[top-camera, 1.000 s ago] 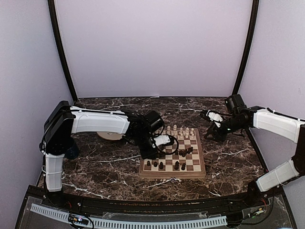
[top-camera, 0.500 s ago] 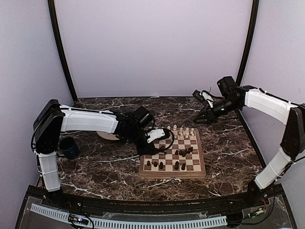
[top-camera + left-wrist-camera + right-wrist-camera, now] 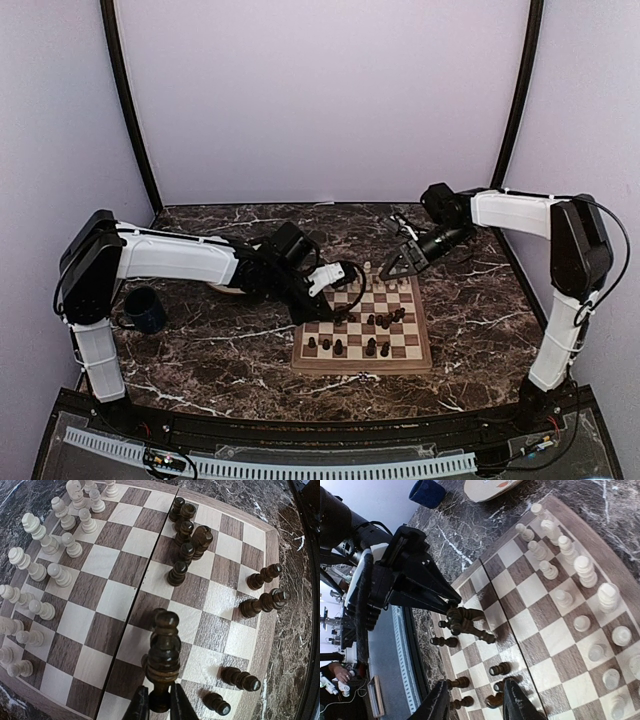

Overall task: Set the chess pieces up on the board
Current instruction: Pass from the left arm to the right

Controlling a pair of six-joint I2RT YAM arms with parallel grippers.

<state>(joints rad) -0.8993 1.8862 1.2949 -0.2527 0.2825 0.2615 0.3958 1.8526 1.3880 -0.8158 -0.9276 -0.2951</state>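
Note:
The board (image 3: pixel 362 366) lies mid-table, with bare squares showing in the left wrist view (image 3: pixel 125 545) and the right wrist view (image 3: pixel 540 635). Pale chess pieces (image 3: pixel 385 272) (image 3: pixel 50 545) (image 3: pixel 580 570) crowd its far rows. Dark chess pieces (image 3: pixel 385 320) (image 3: pixel 187 535) (image 3: pixel 500 669) stand scattered over the near half. My left gripper (image 3: pixel 335 278) (image 3: pixel 156 706) is shut on a dark piece (image 3: pixel 164 650) (image 3: pixel 465 615), held by its narrow end above the left squares. My right gripper (image 3: pixel 400 262) (image 3: pixel 475 702) hangs open and empty over the far right corner.
A blue mug (image 3: pixel 145 310) (image 3: pixel 427 492) stands at the left, beside my left arm. A round cream plate (image 3: pixel 222 288) (image 3: pixel 487 487) lies partly hidden behind that arm. Lilac walls enclose the marble table on three sides.
My right arm has swung left from the table's right side to above the board's far right corner, its jaws narrowing a little. My left gripper has drawn back slightly with the dark piece.

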